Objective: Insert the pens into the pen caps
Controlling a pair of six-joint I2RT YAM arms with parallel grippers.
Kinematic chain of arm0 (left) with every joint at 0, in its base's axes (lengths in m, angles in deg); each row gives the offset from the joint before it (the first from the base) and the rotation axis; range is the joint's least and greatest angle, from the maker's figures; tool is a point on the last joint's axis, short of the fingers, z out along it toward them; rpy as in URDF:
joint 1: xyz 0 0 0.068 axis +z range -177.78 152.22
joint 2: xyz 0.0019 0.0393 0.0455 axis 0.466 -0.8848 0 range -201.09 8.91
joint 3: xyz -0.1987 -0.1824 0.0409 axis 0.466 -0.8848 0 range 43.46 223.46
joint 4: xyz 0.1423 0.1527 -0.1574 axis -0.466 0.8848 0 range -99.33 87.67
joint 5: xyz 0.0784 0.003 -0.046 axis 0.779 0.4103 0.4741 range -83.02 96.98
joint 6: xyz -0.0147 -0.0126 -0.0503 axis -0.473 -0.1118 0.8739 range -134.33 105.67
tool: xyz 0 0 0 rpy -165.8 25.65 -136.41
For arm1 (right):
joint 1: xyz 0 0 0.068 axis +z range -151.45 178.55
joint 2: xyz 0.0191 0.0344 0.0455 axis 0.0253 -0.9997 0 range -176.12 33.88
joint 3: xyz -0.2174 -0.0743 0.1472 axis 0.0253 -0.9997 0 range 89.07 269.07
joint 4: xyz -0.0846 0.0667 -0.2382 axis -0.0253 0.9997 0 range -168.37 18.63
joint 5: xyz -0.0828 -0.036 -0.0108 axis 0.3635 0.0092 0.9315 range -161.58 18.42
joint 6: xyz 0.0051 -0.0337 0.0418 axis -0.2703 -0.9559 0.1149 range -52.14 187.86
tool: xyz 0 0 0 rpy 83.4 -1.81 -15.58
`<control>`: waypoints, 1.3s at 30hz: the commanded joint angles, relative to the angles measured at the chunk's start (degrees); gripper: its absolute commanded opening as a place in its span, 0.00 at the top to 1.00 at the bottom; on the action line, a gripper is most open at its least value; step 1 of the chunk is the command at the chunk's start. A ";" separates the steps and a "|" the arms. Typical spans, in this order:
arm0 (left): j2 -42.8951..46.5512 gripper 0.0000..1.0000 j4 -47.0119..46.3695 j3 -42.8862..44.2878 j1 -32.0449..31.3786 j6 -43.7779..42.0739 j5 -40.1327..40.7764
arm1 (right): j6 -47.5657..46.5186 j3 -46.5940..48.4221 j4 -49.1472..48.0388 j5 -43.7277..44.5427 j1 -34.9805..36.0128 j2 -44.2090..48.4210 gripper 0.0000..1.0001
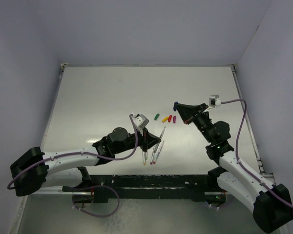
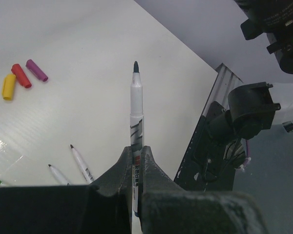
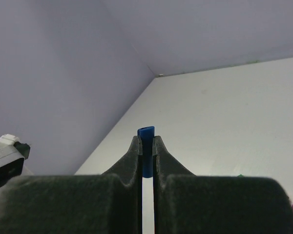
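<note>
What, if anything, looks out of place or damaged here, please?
Nothing stands out. The left claw grips a pen, the right claw the blue cap; the other caps and spare pens lie loose on the table, seemingly intact.

The held pen [image 2: 136, 105] has a white barrel, a dark tip and black-and-red print just above the black left gripper [image 2: 136, 151]. The red cap [image 2: 21, 75] lies between a yellow cap [image 2: 8, 86] and a purple cap [image 2: 37, 70]. A green cap [image 1: 156, 116] lies beyond the yellow one. The black right gripper [image 3: 146, 141] pinches a blue cap [image 3: 146, 130]. The table [image 2: 88, 58] is plain white and the walls [image 3: 63, 58] are pale lilac-grey.
</note>
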 commanded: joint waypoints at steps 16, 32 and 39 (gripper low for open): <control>-6.86 1.00 -10.62 7.50 -0.15 -1.89 3.90 | 6.18 -3.05 -17.44 -10.23 0.35 -2.35 1.00; -7.12 1.00 -11.68 8.31 -0.15 -2.18 5.49 | 9.89 -5.10 -25.92 -10.76 0.55 -6.18 1.00; -7.71 1.00 -12.09 8.44 -0.14 -1.92 6.12 | 10.31 -5.29 -26.30 -10.62 0.81 -6.16 1.00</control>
